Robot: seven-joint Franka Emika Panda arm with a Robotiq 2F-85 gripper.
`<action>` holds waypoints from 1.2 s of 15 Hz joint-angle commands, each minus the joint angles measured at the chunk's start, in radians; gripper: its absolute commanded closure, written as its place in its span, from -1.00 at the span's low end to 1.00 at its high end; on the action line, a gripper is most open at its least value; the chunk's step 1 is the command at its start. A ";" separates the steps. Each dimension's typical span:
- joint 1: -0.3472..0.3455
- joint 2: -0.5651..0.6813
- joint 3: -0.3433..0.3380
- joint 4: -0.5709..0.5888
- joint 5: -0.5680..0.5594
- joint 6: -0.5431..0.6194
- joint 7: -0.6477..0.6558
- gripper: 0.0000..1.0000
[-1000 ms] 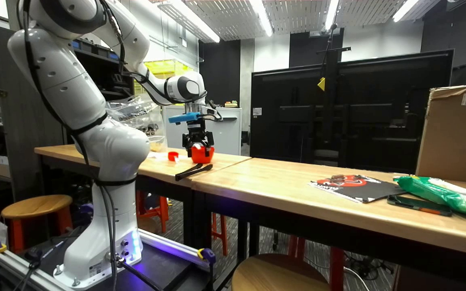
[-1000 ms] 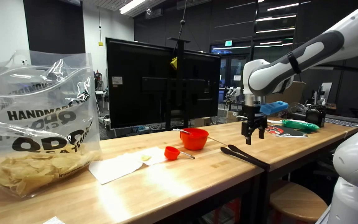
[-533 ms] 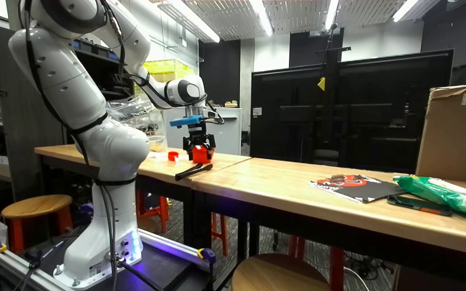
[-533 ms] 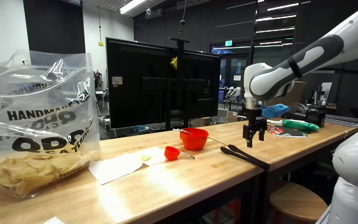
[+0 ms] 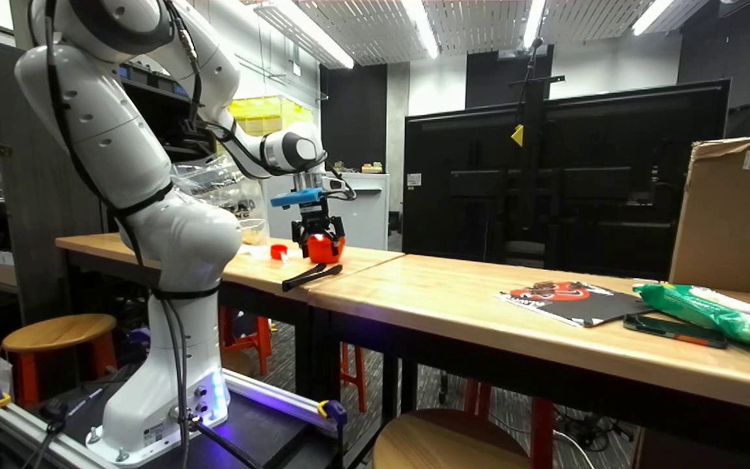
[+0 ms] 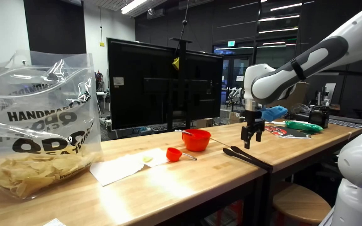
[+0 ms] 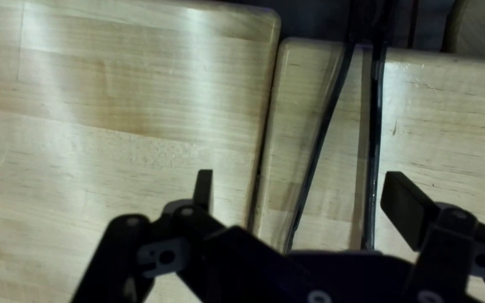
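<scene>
My gripper [image 7: 302,194] is open, its fingers wide apart with nothing between them. Below it on the wooden table lies a pair of black tongs [image 6: 247,157]; both arms of these tongs [image 7: 375,143] run through the gap in the wrist view, spreading toward the palm, which hides their ends. In an exterior view the gripper [image 6: 252,142] hovers above the tabletop, apart from the tongs. A red bowl [image 6: 196,142] with a metal utensil handle over its rim stands nearby; elsewhere the gripper [image 5: 320,253] overlaps that bowl only by line of sight. A small red measuring cup [image 6: 173,155] lies near the bowl.
White paper [image 6: 118,169] with a chip on it lies by a large clear bag of chips [image 6: 36,169]. Beyond the table seam are a black-and-red magazine [image 5: 570,303], a green package [image 5: 707,312] and a dark phone [image 5: 674,331]. A large black screen [image 6: 165,88] stands behind.
The gripper has come down slightly, then shifted a little toward the bowl's side of the table. Its jaws have stayed open. The tongs, bowl and cup have not moved.
</scene>
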 commanded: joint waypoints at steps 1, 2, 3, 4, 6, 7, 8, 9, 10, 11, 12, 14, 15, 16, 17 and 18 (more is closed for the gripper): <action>0.010 0.004 -0.001 -0.021 0.014 0.050 -0.019 -1.00; 0.011 0.007 -0.002 -0.026 0.017 0.061 -0.020 -1.00; 0.013 0.010 -0.004 -0.032 0.021 0.075 -0.022 -1.00; 0.015 0.012 -0.005 -0.036 0.023 0.085 -0.024 -1.00; 0.016 0.019 -0.006 -0.043 0.029 0.103 -0.025 -1.00; 0.016 0.023 -0.005 -0.046 0.031 0.112 -0.026 -1.00; 0.016 0.027 -0.005 -0.047 0.033 0.117 -0.026 -1.00; 0.016 0.032 -0.006 -0.051 0.035 0.126 -0.027 -1.00; 0.016 0.037 -0.005 -0.053 0.036 0.131 -0.027 -1.00; 0.016 0.040 -0.005 -0.053 0.038 0.134 -0.028 -1.00; 0.015 0.044 -0.005 -0.054 0.037 0.140 -0.028 -0.94; 0.014 0.050 -0.005 -0.054 0.037 0.143 -0.027 -0.90; 0.013 0.054 -0.006 -0.055 0.036 0.149 -0.028 -0.88; 0.012 0.059 -0.006 -0.054 0.035 0.151 -0.027 -0.89; 0.012 0.061 -0.007 -0.054 0.037 0.152 -0.027 -0.93; 0.010 0.063 -0.008 -0.056 0.036 0.157 -0.028 -0.95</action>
